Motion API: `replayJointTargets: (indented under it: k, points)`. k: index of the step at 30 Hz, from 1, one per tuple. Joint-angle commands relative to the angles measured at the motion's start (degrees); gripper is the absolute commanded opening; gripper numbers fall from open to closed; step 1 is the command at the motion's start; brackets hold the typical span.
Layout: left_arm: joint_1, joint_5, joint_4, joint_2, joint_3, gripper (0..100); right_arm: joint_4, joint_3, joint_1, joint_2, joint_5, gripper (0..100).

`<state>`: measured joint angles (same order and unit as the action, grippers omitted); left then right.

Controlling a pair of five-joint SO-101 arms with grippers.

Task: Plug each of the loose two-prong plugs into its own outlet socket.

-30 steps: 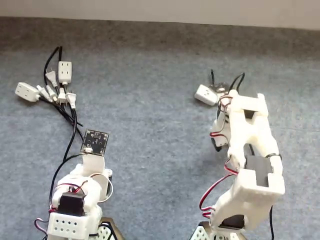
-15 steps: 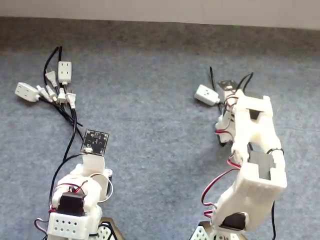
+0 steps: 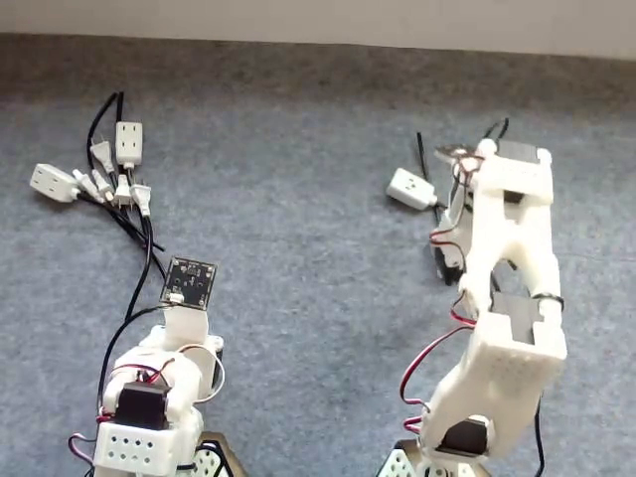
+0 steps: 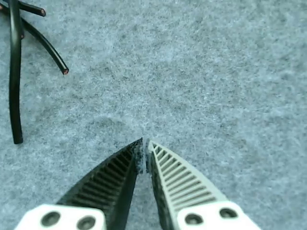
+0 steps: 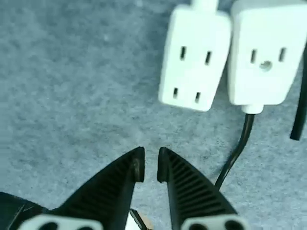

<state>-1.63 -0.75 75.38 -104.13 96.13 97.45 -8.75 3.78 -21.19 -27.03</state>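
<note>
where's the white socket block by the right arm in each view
high view: white socket block lies on grey carpet, left of the right arm.
right wrist view: a four-slot block and a corded block side by side ahead of the right gripper; cannot tell which is the high view's.
left wrist view: left gripper by black cords, elsewhere on the carpet.
shared landmark: the grey carpet.

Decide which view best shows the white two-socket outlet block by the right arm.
The right wrist view: the outlet block faces the camera, slots plain. The high view gives it small, beside the right arm. The left wrist view looks at carpet and black cables.
</note>
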Motion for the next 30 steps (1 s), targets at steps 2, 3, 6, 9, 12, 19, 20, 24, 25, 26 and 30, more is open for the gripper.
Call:
replayJointTargets:
  k: [2,3,6,9,12,19,20,24,25,26,30]
  points:
    - [-0.6,0.0,0.3,0.0,1.0,4,2.9,-6.5,-2.4,0.7,5.1,6.7]
    - [-0.6,0.0,0.3,0.0,1.0,4,2.9,-7.0,-2.9,0.7,4.7,8.1]
    - [-0.6,0.0,0.3,0.0,1.0,4,2.4,-9.1,-3.9,0.6,4.4,17.0]
    - [-0.6,0.0,0.3,0.0,1.0,4,-2.6,-9.6,-3.8,0.6,4.2,24.2]
    - [-0.6,0.0,0.3,0.0,1.0,4,-6.1,-9.4,-3.6,0.1,4.1,24.6]
    - [-0.6,0.0,0.3,0.0,1.0,4,-8.0,-9.8,-3.6,-9.4,4.1,24.6]
    - [-0.6,0.0,0.3,0.0,1.0,4,-8.1,-10.1,-3.5,-11.2,4.1,24.6]
    - [-0.6,0.0,0.3,0.0,1.0,4,-10.0,-13.0,-2.2,-16.4,4.0,24.6]
    - [-0.6,0.0,0.3,0.0,1.0,4,-10.0,-14.3,-1.5,-17.5,4.0,24.6]
    - [-0.6,0.0,0.3,0.0,1.0,4,-10.0,-15.6,-0.9,-18.4,4.0,24.6]
    - [-0.6,0.0,0.3,0.0,1.0,4,-8.6,-19.1,0.5,-21.1,4.0,24.5]
